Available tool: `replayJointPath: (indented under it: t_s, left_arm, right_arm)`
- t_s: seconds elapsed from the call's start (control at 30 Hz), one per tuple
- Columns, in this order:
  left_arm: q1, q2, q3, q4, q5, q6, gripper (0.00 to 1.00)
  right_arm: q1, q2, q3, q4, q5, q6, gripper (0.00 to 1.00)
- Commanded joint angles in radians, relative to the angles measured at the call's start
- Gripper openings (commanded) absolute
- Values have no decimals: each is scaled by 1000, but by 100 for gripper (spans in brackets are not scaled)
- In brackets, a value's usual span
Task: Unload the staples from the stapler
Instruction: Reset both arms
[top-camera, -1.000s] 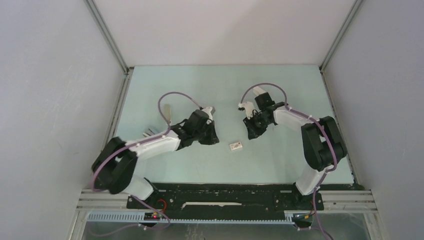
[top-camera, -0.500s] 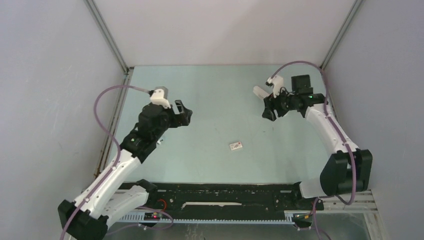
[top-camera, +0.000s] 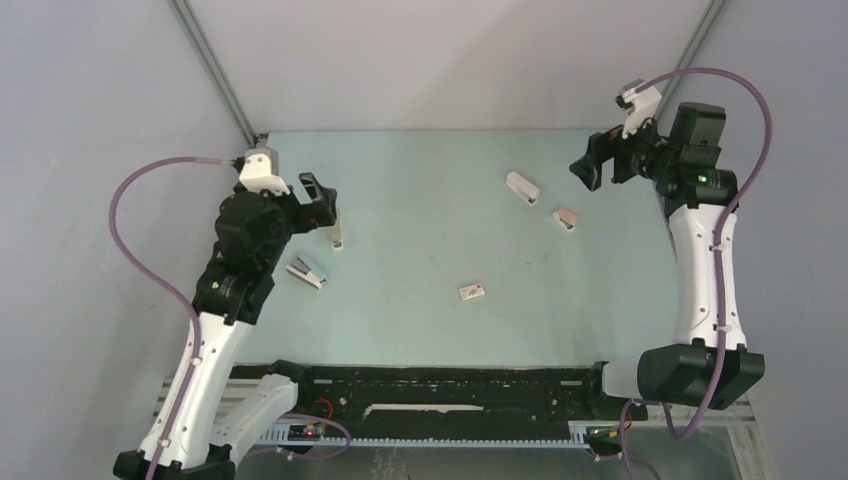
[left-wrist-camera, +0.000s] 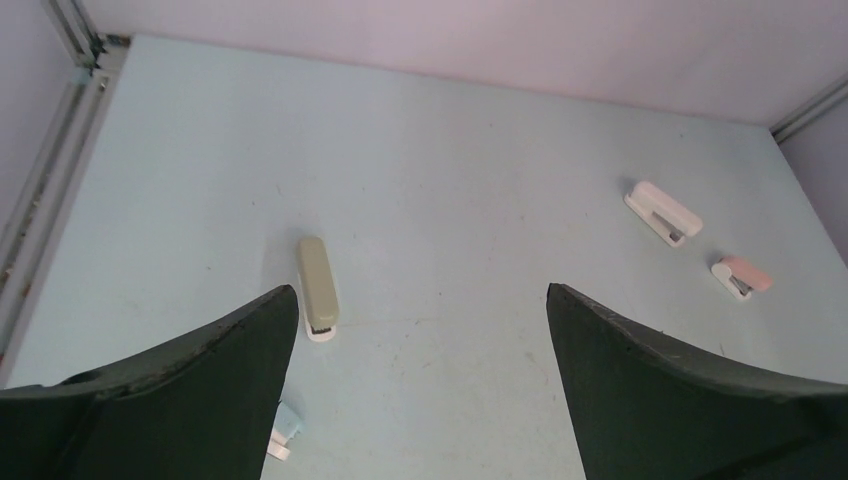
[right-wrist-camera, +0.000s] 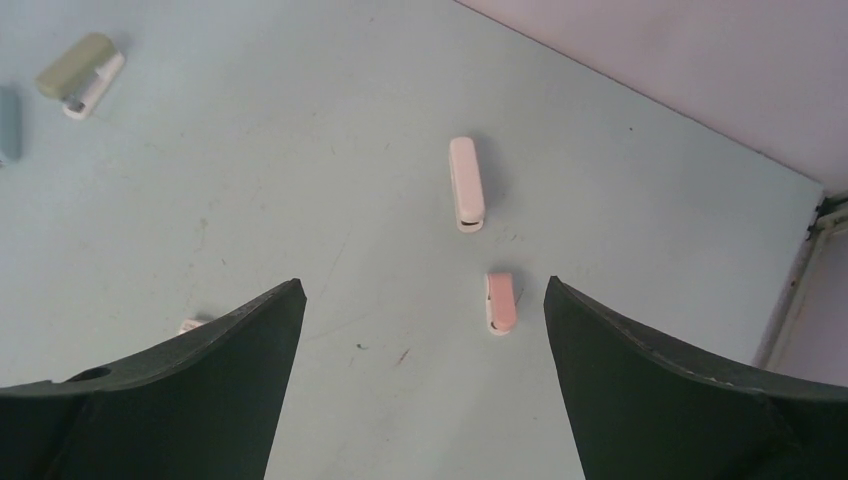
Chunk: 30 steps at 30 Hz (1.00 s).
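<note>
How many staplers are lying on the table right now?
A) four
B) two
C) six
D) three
A: four lie there, each apart from the others: an olive stapler, a blue stapler, a white stapler and a pink stapler.

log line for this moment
left pincer open, empty | right pincer open, empty | white stapler, pink stapler, olive stapler, blue stapler ungripped | staples unseen

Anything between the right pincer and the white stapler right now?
Nothing visible. The right pincer hangs open in the air, and the white stapler lies in the open in front of it with nothing on or against it. The pink stapler lies off to one side, apart from it, not on the approach line.
</note>
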<state>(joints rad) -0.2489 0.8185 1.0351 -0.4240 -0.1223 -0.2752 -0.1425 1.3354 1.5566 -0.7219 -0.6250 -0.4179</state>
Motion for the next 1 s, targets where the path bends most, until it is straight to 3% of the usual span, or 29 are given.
replayJointPath:
  t_s: [0.0, 0.47, 0.97]
  left_arm:
    - [37, -21, 86, -38, 36, 53, 100]
    - [81, -58, 74, -76, 78, 28, 100]
    - [109, -92, 50, -70, 115, -1, 100]
  right_arm:
    - [-64, -26, 47, 18, -135, 179, 100]
    - [-81, -62, 24, 73, -126, 435, 100]
    - [-88, -101, -32, 82, -92, 477, 100]
